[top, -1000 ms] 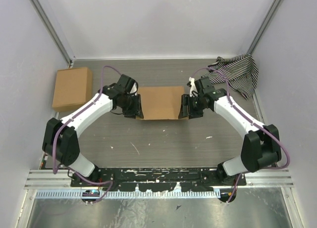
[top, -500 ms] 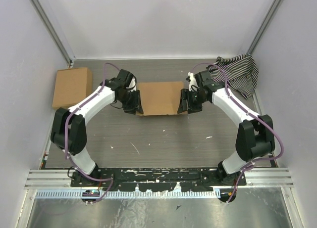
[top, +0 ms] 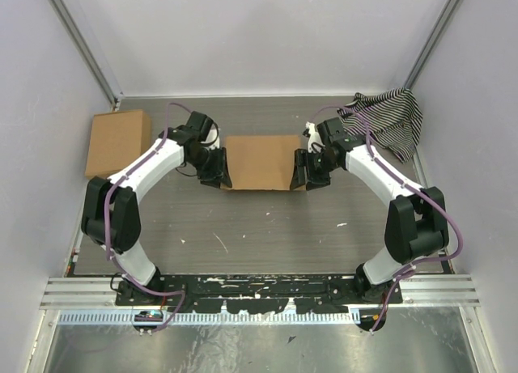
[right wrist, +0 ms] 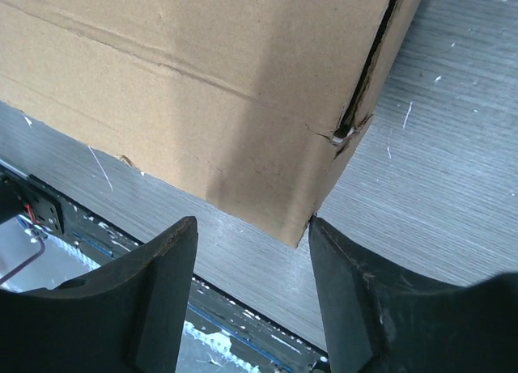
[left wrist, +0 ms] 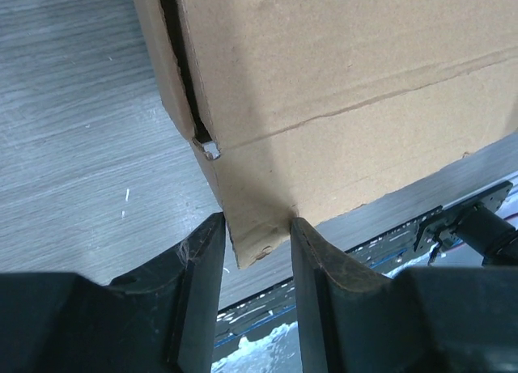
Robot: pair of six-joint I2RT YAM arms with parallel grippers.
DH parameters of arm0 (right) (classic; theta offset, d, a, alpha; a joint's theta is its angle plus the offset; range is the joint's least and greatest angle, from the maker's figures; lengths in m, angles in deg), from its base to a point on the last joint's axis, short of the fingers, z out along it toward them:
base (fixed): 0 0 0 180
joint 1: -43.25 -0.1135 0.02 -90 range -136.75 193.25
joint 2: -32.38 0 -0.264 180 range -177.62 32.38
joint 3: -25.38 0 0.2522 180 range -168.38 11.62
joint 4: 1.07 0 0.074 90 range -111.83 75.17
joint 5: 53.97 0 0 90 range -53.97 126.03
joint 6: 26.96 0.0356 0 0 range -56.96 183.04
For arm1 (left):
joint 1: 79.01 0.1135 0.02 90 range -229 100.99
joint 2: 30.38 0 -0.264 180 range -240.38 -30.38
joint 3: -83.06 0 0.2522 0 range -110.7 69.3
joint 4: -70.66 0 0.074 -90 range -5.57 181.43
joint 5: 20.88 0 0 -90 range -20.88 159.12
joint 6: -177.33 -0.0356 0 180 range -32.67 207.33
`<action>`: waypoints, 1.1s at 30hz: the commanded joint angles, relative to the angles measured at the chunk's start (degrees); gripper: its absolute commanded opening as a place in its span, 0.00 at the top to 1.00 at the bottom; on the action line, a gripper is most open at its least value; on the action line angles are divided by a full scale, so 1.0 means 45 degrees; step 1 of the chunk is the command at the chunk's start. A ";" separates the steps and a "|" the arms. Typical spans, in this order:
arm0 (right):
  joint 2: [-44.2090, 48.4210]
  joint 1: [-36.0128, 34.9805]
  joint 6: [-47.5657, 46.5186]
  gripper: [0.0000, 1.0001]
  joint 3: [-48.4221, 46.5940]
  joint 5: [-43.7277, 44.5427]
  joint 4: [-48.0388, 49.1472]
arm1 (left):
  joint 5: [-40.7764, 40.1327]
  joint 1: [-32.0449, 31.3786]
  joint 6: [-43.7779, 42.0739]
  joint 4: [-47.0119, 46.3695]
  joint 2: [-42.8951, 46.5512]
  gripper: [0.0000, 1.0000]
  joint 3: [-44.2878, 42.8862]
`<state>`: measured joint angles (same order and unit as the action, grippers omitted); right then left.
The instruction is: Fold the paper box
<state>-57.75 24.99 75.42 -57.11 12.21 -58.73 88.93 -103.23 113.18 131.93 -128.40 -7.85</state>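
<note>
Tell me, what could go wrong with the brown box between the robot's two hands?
1. The left gripper pinches only a bent corner of the box, so it might slip off or crumple the corner more.
2. The right gripper is open, with the box's corner touching just one finger. That side could swing if the box gets moved.
3. A side seam gapes near the corner, so the flap may pop out.

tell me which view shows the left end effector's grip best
Left wrist: the box corner sits pinched between both fingers of the left end effector. The top view shows it at the box's left edge, the grip too small to judge. The right wrist view shows only the box's other corner.
</note>
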 commanded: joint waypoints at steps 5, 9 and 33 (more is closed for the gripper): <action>0.0615 -0.0088 -0.0060 0.37 0.0386 -0.0681 0.0215 | 0.0942 0.0047 -0.0354 0.0288 0.0631 0.56 0.0073; 0.0766 -0.0090 0.0000 0.37 0.0449 -0.1110 0.0302 | 0.1184 0.0065 -0.0353 0.0246 0.0741 0.56 0.0195; 0.0893 -0.0100 -0.0166 0.37 0.0741 -0.1259 0.0244 | -0.0730 0.0175 -0.1872 0.2073 0.0711 0.54 0.0312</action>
<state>-57.20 24.97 75.22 -53.65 8.30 -58.67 85.96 -102.67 105.38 140.52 -126.85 -7.41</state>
